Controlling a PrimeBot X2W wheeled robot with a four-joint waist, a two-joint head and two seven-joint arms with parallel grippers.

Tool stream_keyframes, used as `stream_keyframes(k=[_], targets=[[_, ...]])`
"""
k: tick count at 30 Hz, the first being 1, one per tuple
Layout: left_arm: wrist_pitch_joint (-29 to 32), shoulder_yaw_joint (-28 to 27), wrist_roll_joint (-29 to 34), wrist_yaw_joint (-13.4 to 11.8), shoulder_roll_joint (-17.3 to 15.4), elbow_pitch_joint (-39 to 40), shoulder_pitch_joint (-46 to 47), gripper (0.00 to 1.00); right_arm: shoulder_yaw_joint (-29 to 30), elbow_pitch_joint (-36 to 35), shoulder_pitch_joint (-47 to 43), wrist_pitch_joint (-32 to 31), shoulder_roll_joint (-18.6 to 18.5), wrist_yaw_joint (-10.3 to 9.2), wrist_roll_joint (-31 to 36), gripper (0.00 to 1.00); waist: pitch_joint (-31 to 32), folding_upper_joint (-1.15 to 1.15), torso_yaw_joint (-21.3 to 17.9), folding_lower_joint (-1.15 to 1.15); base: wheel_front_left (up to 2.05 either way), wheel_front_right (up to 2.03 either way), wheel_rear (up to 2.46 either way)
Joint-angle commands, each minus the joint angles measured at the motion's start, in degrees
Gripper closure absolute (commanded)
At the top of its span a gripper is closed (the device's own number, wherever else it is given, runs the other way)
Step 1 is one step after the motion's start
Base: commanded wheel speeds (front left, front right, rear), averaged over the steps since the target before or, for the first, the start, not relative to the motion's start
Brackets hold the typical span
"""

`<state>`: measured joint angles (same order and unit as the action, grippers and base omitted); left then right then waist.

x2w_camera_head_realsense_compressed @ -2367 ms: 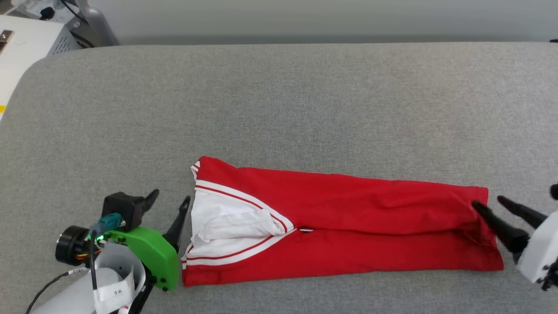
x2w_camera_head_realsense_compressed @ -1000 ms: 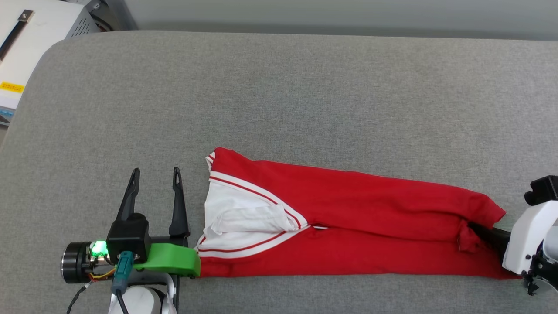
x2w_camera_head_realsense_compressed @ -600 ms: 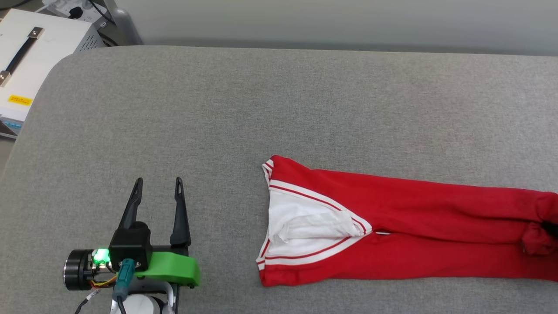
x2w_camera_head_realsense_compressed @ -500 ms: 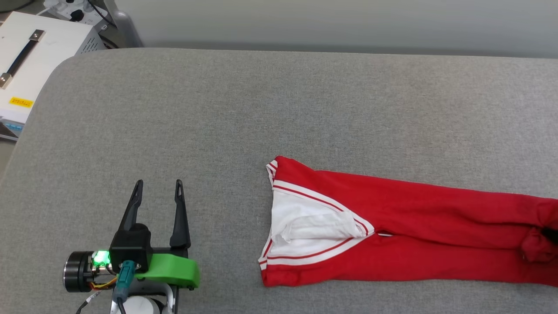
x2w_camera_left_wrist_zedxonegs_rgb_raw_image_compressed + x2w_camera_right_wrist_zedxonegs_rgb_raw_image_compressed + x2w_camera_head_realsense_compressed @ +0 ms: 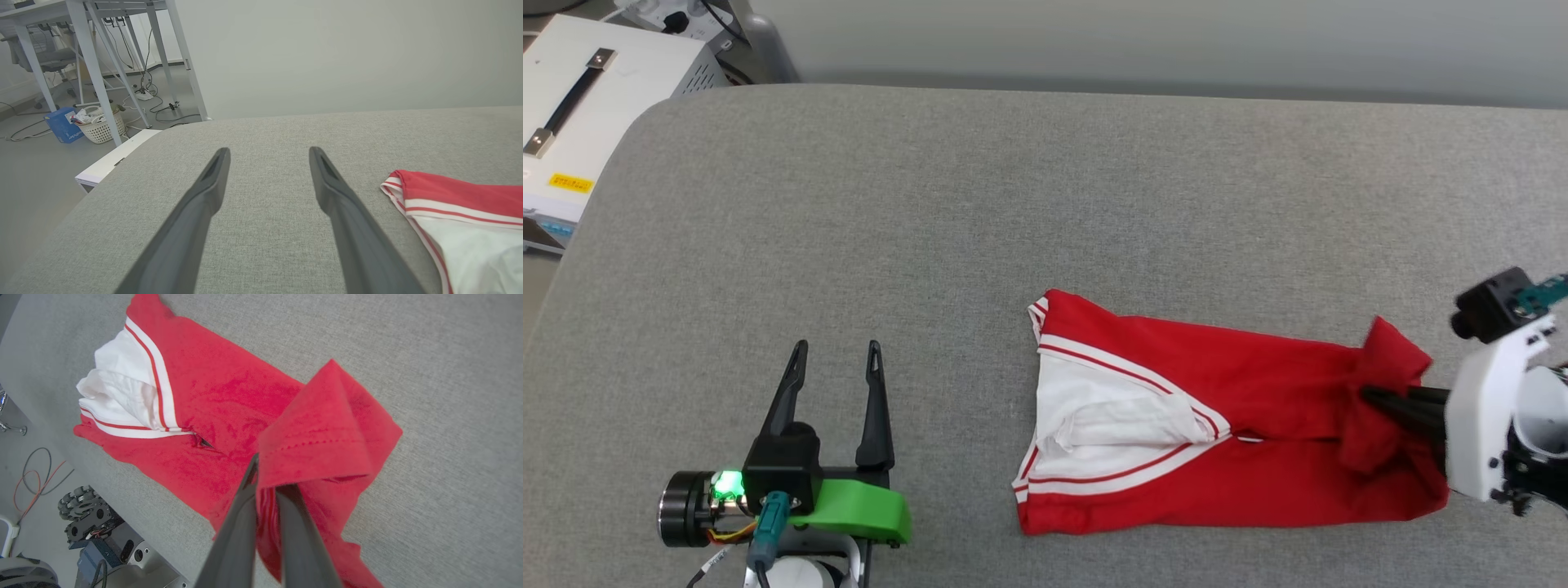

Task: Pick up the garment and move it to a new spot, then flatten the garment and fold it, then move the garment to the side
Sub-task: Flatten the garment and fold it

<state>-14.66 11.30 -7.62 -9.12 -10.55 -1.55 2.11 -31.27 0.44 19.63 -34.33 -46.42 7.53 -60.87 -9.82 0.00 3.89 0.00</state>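
One garment (image 5: 1258,384); right gripper (image 5: 1376,398) clamped on hem, apparently raised; left gripper (image 5: 837,351) wide, empty

The garment (image 5: 1258,384) is lying folded lengthwise on the grey counter (image 5: 1013,204), with white fabric showing at its left end. The jaws of the right gripper (image 5: 1372,396) are pinching its bunched right end, holding a red corner raised. The left gripper (image 5: 837,347) is sitting at the near left, jaws spread, well apart from the cloth.

Nothing legible: yellow sticker (image 5: 569,181) on the white case (image 5: 645,65) too small to read (print on the blue box (image 5: 61,127) likewise blurred).
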Motion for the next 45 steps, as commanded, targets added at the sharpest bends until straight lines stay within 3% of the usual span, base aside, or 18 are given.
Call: stream_keyframes(k=[1, 6, 15, 21, 27, 28, 29, 30, 38, 41, 45], targets=[[-0.3, -0.3, 0.9, 0.5, 0.5, -0.1, 0.1, 0.00, -1.0, -1.2, 2.3, -1.0, 1.7, -0.04, 1.0, 1.00, -0.9, 0.00, 0.6, 0.00, 0.00, 0.00, 0.00], [-0.3, -0.7, 1.6, 1.4, 1.8, -0.2, 1.6, 0.00, -5.5, -1.5, 9.1, -3.7, 8.4, -0.04, 4.9, 1.00, -2.9, 0.00, 1.6, 0.00, 0.00, 0.00, 0.00], [-0.3, -1.9, 2.7, 2.7, 3.3, -0.8, 3.3, 0.00, -13.7, 6.5, 17.9, -2.3, 20.3, -0.04, 6.5, 1.00, -5.6, 0.00, 2.9, 0.00, 0.00, 0.00, 0.00], [-0.3, -2.5, 3.3, 3.5, 4.1, -1.2, 4.7, 0.00, -18.0, 15.9, 20.1, 1.7, 25.7, -0.04, 7.8, 1.00, -7.2, 0.00, 3.3, 0.00, 0.00, 0.00, 0.00], [-0.3, -3.0, 3.7, 4.1, 4.9, -1.8, 5.3, 0.00, -21.5, 23.3, 19.5, 7.5, 27.7, -0.04, 8.4, 1.00, -7.4, 0.00, 3.2, 0.00, 0.00, 0.00, 0.00], [-0.3, -3.2, 3.7, 4.1, 4.9, -1.9, 5.2, 0.00, -21.8, 23.4, 19.5, 8.5, 27.7, -0.04, 8.0, 0.89, -7.1, 0.00, 3.0, 0.00, 0.00, 0.00, 0.00], [-0.3, -3.4, 3.8, 4.2, 5.0, -2.0, 5.0, 0.00, -22.3, 23.2, 19.7, 9.8, 27.3, -0.04, 8.1, 0.41, -6.7, 0.00, 2.7, 0.00, 0.00, 0.00, 0.00], [-0.3, -3.7, 3.8, 4.2, 5.0, -2.2, 4.7, 0.00, -22.6, 22.9, 19.9, 11.0, 26.8, -0.04, 8.3, 0.00, -6.3, 0.00, 2.5, 0.00, 0.00, 0.00, 0.00], [-0.3, -5.8, 4.3, 4.7, 4.4, -2.3, 2.4, 0.00, -19.6, 14.7, 19.5, 24.2, 19.4, -0.04, 9.8, 0.00, -2.0, 0.00, -0.2, 0.00, 0.00, 0.00, 0.00], [-0.3, -6.4, 4.4, 4.8, 4.3, -2.0, 1.8, 0.00, -14.6, 13.4, 18.5, 31.1, 16.8, -0.04, 13.9, 0.00, -0.8, 0.00, -1.2, 0.00, 0.00, 0.00, 0.00], [-0.3, -7.1, 4.4, 4.9, 4.3, -1.2, 0.6, 0.00, -6.2, 14.0, 15.7, 39.4, 15.9, -0.04, 21.4, 0.00, 0.8, 0.00, -2.6, 0.00, 0.00, 0.00, 0.00]])
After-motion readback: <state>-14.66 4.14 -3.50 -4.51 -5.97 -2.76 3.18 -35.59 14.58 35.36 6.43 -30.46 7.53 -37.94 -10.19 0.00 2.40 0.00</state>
